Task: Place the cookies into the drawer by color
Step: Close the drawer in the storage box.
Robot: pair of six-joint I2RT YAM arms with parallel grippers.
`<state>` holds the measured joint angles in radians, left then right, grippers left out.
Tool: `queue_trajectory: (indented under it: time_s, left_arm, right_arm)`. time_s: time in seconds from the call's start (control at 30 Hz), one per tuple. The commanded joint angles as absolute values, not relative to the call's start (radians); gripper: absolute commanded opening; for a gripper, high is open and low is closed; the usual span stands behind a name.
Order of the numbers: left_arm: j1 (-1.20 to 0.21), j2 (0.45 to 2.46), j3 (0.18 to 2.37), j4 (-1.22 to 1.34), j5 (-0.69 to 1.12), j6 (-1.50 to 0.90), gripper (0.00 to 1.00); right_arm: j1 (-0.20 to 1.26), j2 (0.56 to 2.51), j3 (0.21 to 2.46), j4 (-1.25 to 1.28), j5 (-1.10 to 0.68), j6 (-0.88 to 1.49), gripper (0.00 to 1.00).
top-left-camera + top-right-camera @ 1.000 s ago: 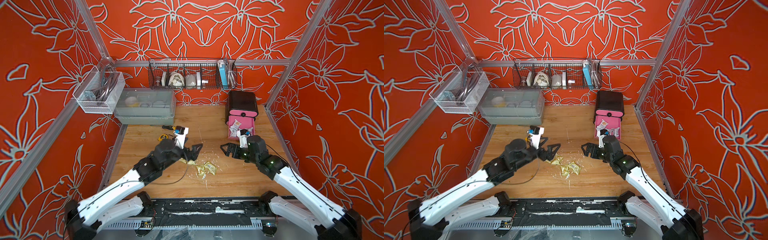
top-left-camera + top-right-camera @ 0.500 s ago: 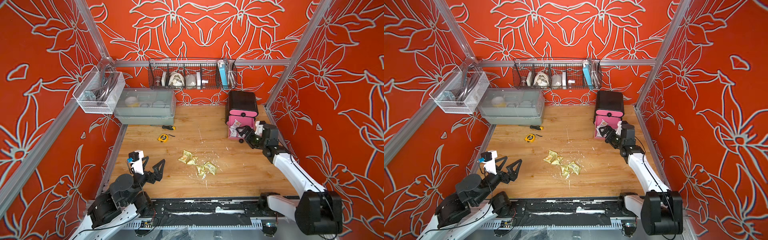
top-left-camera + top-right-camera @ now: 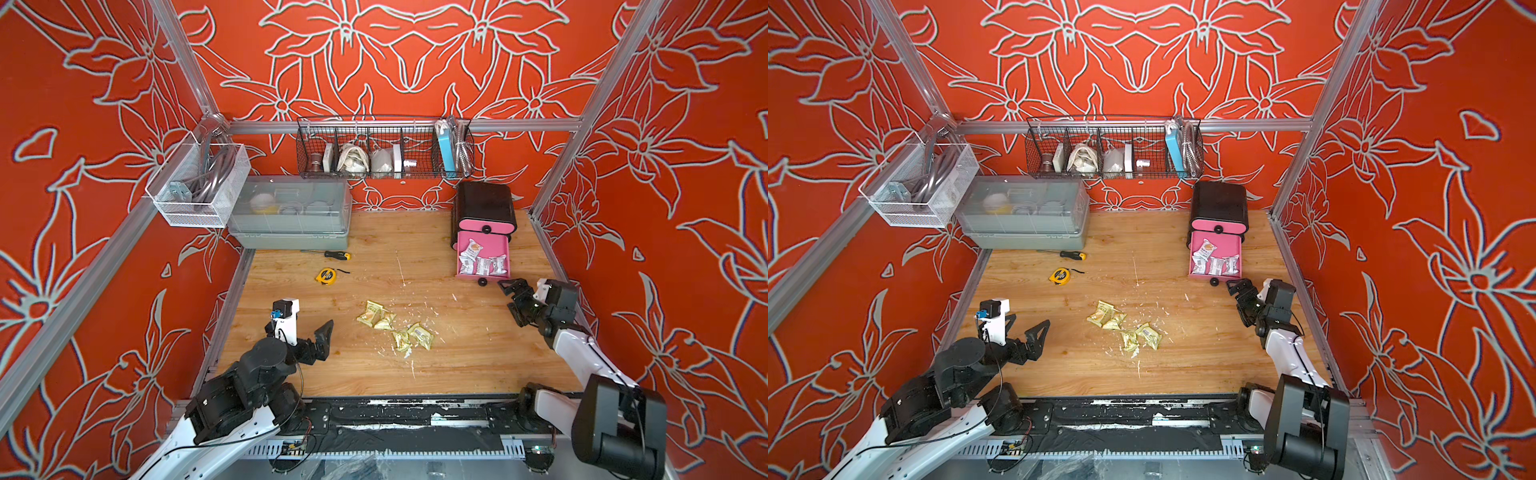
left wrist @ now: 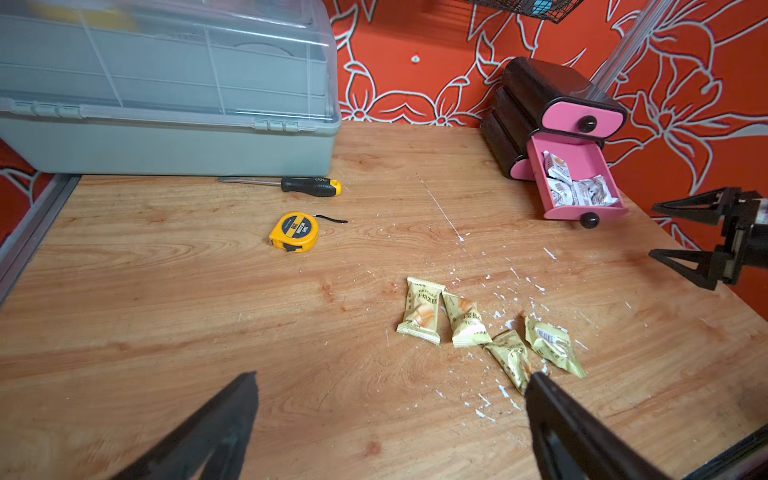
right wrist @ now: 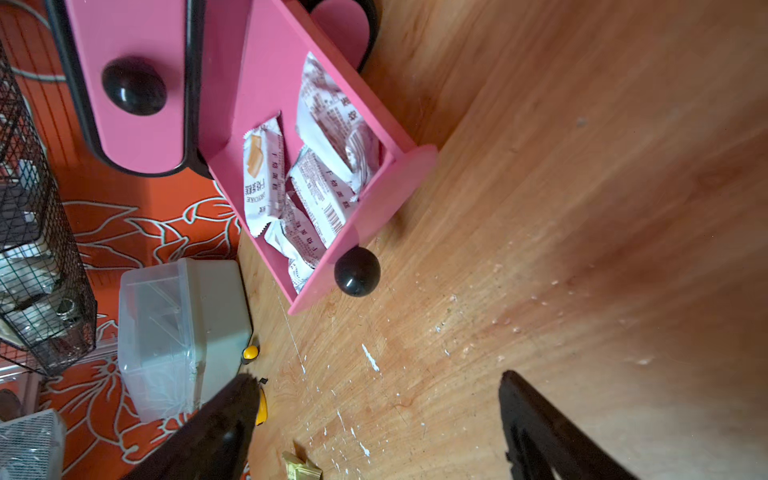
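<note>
Several pale yellow-green cookies (image 3: 395, 326) (image 3: 1125, 328) (image 4: 457, 320) lie loose mid-table among white crumbs. The black drawer (image 3: 484, 199) (image 3: 1219, 201) (image 4: 536, 87) stands at the back right with its middle pink tray (image 3: 503, 249) (image 5: 266, 83) pulled out. Several white cookies (image 3: 482, 262) (image 5: 316, 174) lie in that tray. My left gripper (image 3: 309, 328) (image 3: 1025, 324) (image 4: 392, 376) is open and empty, hovering front-left of the yellow-green packets. My right gripper (image 3: 505, 296) (image 3: 1234, 297) (image 5: 378, 376) (image 4: 653, 229) is open and empty, just front-right of the tray's knob (image 5: 357, 272).
A grey lidded bin (image 3: 291, 212) sits at the back left. A screwdriver (image 3: 332, 254) and a yellow tape measure (image 3: 326, 276) lie in front of it. A black wire basket (image 3: 384, 149) hangs on the back wall and a white mesh basket (image 3: 199, 187) on the left wall.
My left gripper has pulled back from over the yellow-green packets to the front left. My right gripper went from mid-table to the open tray, then drew back a little toward the front.
</note>
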<state>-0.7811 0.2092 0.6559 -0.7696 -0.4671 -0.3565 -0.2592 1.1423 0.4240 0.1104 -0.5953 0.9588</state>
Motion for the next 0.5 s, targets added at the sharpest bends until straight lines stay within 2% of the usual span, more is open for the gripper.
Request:
queue_trajectory:
  time_s: [0.0, 0.2, 0.27, 0.47]
  left_arm:
    - [-0.785, 0.186, 0.654, -0.759, -0.460, -0.349, 1.00]
    - [-0.784, 0.179, 0.651, -0.756, -0.459, -0.350, 1.00]
    - [-0.784, 0.181, 0.651, -0.756, -0.458, -0.349, 1.00]
    - [-0.785, 0.181, 0.651, -0.756, -0.457, -0.350, 1.00]
  right_arm:
    - [-0.261, 1.211, 0.409, 0.276, -0.658, 0.934, 0.83]
    - [-0.251, 1.414, 0.425, 0.491, -0.760, 0.967, 0.52]
    - [-0.240, 1.473, 0.436, 0.547, -0.784, 0.971, 0.49]
    - [-0.218, 1.598, 0.449, 0.684, -0.801, 0.981, 0.47]
